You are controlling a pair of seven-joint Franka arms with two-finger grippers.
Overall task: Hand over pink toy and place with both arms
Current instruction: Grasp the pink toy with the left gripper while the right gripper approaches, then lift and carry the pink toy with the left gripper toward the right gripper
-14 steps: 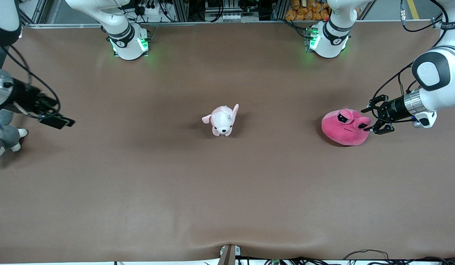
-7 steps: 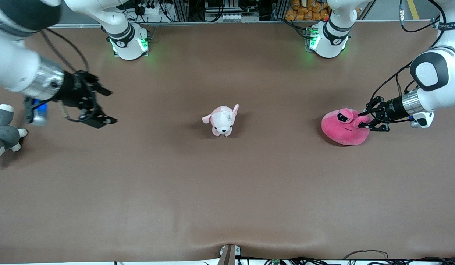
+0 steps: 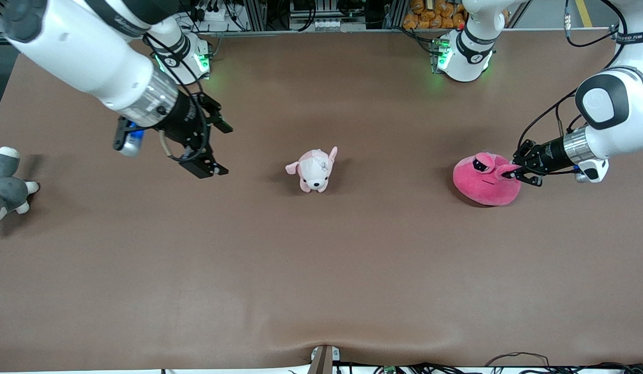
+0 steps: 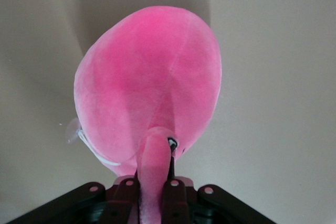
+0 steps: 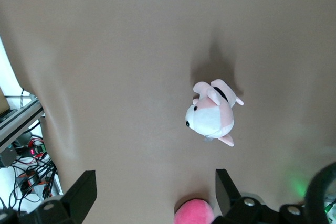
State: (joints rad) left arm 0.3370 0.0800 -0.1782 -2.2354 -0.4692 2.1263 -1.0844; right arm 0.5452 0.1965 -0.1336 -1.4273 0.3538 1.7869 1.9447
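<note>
**Left grip on pink toy**

Since a second ago: right gripper (image 3: pixel 213 147) swung in over the desk (image 3: pixel 321 270), fingers apart. Left gripper (image 3: pixel 514 172) now clamped on pink toy's (image 3: pixel 485 182) eye bulge, toy resting near left arm's desk edge.

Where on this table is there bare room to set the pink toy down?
The whole table strip nearer the camera than the three plush toys is bare. So are the gaps between the small dog plush and the pink toy, held by the left gripper, and under the open right gripper.
</note>
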